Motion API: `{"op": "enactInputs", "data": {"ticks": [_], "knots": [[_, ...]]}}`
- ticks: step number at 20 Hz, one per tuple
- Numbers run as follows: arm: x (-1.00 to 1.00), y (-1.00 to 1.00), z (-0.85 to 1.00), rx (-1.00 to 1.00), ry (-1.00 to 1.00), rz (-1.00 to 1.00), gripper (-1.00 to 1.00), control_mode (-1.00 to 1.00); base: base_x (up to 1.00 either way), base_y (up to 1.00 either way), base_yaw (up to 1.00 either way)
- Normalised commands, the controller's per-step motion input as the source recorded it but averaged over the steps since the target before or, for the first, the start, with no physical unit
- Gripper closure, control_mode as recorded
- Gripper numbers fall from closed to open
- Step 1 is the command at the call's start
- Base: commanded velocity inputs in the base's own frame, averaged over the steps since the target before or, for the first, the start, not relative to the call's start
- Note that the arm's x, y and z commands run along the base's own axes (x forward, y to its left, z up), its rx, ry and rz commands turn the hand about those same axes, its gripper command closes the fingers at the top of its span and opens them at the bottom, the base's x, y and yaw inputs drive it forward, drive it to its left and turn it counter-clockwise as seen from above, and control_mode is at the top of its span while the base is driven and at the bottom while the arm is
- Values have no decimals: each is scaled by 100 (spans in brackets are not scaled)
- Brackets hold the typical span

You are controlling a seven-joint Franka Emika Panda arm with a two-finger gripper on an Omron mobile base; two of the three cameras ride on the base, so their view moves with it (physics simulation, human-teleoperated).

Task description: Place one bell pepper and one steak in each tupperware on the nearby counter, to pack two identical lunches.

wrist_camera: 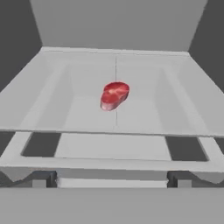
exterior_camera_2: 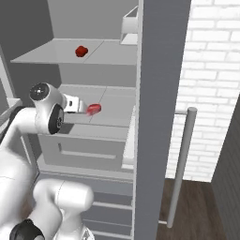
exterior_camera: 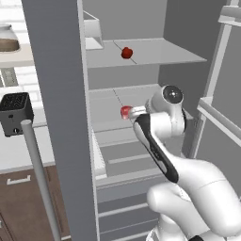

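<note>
The fingers [wrist_camera: 112, 181] are spread wide and hold nothing. They point into the open fridge [exterior_camera: 61, 94], at the middle shelf [wrist_camera: 144, 118]. A steak [wrist_camera: 114, 95] lies flat on that shelf, a little way in front of the fingers and not touching them. In the left base view the steak [exterior_camera: 125, 112] sits just past the end of the white arm [exterior_camera: 164, 122]. A bell pepper [exterior_camera: 126, 52] rests on the shelf above. No writing can be read anywhere.
</note>
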Motion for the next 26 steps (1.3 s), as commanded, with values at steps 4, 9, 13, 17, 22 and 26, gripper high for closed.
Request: {"op": "enactInputs", "data": {"ticks": [4, 9, 13, 17, 22, 26], "knots": [[76, 0, -3, 12, 36, -10, -100, -100, 0, 0, 0], [38, 0, -57, 0, 36, 0, -100, -100, 0, 0, 0], [29, 0, -74, 0, 6, 0, -100, -100, 0, 0, 0], [16, 0, -33, 0, 0, 0, -100, -100, 0, 0, 0], [39, 0, -8, 0, 0, 0, -100, -100, 0, 0, 0], [66, 0, -10, 0, 0, 0, -100, -100, 0, 0, 0]]}}
